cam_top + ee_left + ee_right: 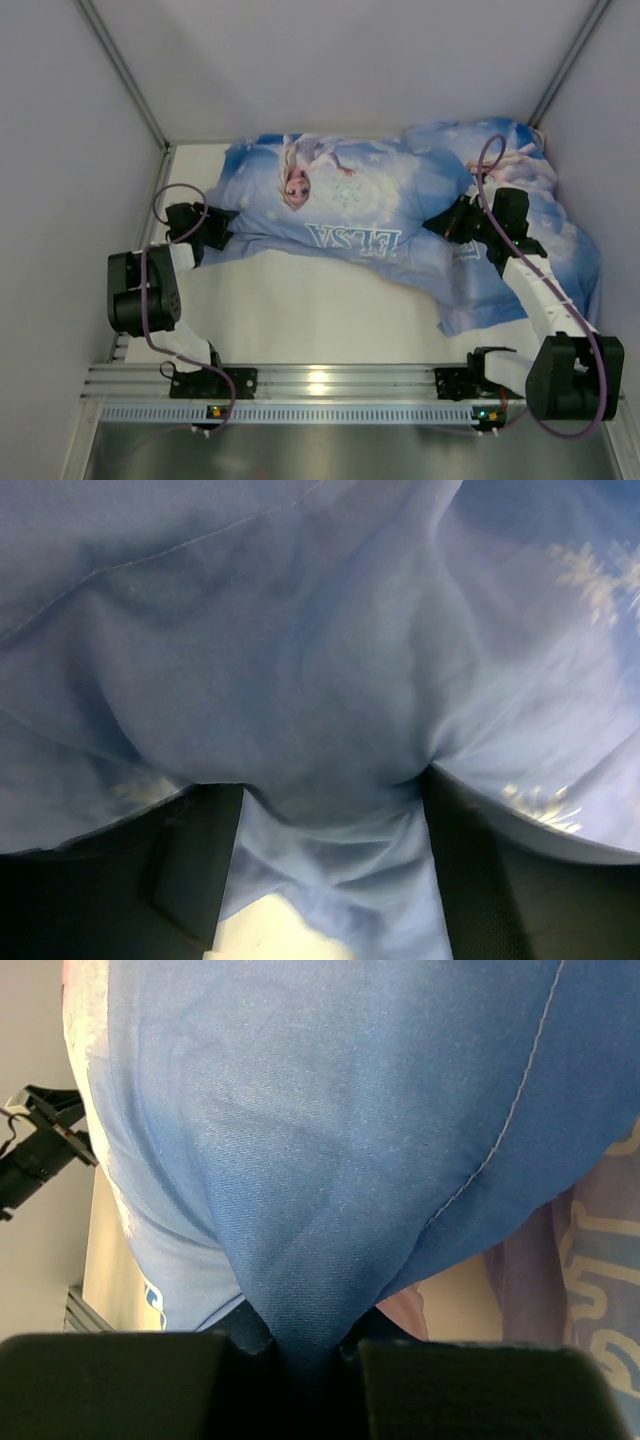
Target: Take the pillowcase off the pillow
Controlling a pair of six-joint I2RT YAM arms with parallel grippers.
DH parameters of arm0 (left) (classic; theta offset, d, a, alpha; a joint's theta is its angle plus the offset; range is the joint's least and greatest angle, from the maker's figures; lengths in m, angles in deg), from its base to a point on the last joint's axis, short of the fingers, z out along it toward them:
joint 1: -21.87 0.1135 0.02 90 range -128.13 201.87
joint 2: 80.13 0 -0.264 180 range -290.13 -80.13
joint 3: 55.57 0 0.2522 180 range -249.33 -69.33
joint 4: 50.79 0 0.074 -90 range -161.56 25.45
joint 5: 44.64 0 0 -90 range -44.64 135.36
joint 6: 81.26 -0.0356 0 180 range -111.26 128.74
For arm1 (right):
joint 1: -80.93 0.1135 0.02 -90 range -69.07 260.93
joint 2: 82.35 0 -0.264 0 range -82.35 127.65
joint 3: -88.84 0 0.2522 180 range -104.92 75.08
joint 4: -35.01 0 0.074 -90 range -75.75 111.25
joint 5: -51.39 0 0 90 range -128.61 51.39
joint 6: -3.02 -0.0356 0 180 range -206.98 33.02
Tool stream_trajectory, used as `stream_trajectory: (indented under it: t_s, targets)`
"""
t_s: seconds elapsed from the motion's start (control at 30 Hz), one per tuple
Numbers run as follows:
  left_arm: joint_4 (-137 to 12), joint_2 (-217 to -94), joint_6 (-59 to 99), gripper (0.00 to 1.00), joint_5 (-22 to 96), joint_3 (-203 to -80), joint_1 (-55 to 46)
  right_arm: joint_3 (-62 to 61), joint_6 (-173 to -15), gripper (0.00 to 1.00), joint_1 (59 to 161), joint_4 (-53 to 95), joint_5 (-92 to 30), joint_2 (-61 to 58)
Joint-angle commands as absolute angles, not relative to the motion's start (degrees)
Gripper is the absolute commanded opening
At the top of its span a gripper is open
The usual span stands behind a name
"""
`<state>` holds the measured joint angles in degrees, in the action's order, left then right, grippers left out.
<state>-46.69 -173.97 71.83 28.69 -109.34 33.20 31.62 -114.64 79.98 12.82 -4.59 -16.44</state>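
Blue Elsa-print pillowcase [340,205] is held out between two grippers, spread over the far part of the white table top.
A fold of it is pinched between the pressed-together jaws of the right gripper [305,1345]. The left gripper [325,815] is seen with jaws spread, cloth sagging between its fingers.

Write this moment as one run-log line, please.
right gripper shut on pillowcase | left gripper jaws apart, pillowcase bunched between, grip unclear | pillowcase spread between both grippers
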Motion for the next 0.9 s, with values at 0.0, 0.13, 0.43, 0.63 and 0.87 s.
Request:
stream_trajectory:
  t_s: [0.0, 0.13, 0.43, 0.63, 0.87]
  targets:
    - [-34.52, -177.5, 75.53, 0.55, 25.67, -109.94, 33.56, 30.08, -115.54, 0.0, 79.09, 17.12, -1.79, -19.16]
    - [-33.54, -179.18, 77.56, 0.0, 23.13, -110.99, 32.25, 29.91, -116.6, 0.0, 79.0, 17.03, -1.34, -21.35]
    - [-51.17, -171.72, 68.42, 0.0, 28.29, -119.24, 8.39, 16.05, -119.41, 0.0, 79.09, 12.12, -5.03, -31.63]
    - [-54.8, -174.17, 65.96, 0.0, 34.81, -124.08, -11.75, -7.33, -119.15, 0.0, 79.09, 5.09, -6.7, -28.49]
    - [-57.34, -176.46, 64.02, 0.4, 38.05, -127.17, -24.88, -24.4, -120.29, 0.0, 79.09, 6.03, -1.09, -20.13]
